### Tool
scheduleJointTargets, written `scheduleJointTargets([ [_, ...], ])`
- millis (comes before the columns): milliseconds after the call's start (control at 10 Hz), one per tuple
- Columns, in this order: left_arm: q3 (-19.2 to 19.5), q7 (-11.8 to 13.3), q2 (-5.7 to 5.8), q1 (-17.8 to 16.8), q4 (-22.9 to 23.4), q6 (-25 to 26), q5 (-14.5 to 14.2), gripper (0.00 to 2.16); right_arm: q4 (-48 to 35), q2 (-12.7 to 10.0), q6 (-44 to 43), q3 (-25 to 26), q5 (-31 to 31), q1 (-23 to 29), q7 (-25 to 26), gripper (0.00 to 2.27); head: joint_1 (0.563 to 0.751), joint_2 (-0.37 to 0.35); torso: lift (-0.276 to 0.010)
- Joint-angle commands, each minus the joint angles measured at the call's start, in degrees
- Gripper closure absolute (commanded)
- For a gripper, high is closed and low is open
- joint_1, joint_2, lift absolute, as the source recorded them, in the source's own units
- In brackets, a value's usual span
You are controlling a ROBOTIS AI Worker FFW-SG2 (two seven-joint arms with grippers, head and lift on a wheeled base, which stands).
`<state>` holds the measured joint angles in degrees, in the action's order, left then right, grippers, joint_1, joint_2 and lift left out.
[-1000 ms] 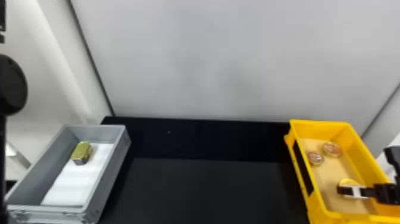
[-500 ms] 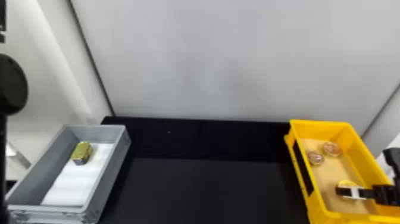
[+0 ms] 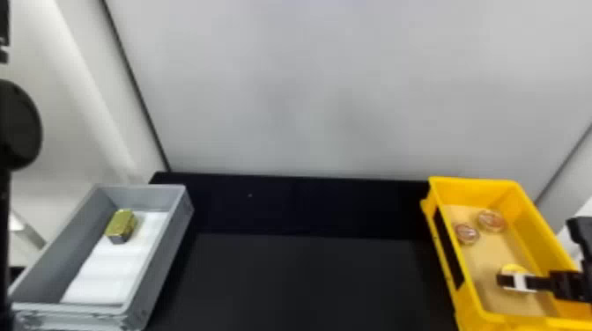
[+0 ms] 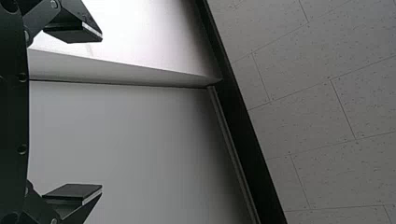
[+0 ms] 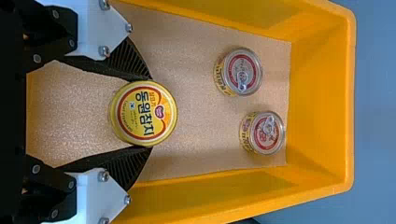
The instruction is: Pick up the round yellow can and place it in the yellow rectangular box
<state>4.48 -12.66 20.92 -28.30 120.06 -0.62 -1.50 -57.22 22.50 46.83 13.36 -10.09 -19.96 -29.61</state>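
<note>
Right side: your right end effector [image 3: 508, 278] is down inside the yellow rectangular box [image 3: 475, 181], fingers opening around the round yellow can [image 5: 142, 113], one to each side. You are letting go of it there, printed face up. Can't tell if its base touches the box floor.

Farther along the same box, two smaller cans [image 5: 244, 72] [image 5: 267, 133] stand upright, pull-tab lids up, near each other but not touching, well apart from the yellow one.

Left side: your left end effector [image 4: 100, 112] is spread wide, nothing between its fingers. The left arm [image 3: 17, 127] is at the head view's left edge.

Gray bin [image 3: 185, 220] over on your left, white liner [image 3: 105, 273] in the bottom, gold block [image 3: 121, 222] toward its far end. Black desk [image 3: 308, 277] between bin and box.
</note>
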Motion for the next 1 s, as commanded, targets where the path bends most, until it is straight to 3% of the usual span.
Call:
scheduleJointTargets([
  [0,0.0,0.0,-0.08,0.0,0.0,0.0,0.0,0.14,-0.1,0.0,0.4,-0.1,0.9,0.0,0.5,0.35,0.663,0.054,-0.010],
  [200,0.1,0.0,-0.08,0.0,0.0,0.0,0.0,0.14,-0.1,0.0,0.7,-0.3,1.5,0.1,0.6,0.08,0.663,0.054,-0.010],
  [600,0.3,0.1,0.09,0.4,0.0,0.0,0.0,0.14,-3.0,0.3,0.0,-0.3,1.8,-0.1,0.8,0.11,0.663,0.054,-0.010],
  [900,0.4,0.1,0.36,0.7,0.0,0.2,0.0,0.14,-15.2,1.2,-2.4,0.2,1.8,-2.0,5.7,0.13,0.663,0.054,-0.010],
])
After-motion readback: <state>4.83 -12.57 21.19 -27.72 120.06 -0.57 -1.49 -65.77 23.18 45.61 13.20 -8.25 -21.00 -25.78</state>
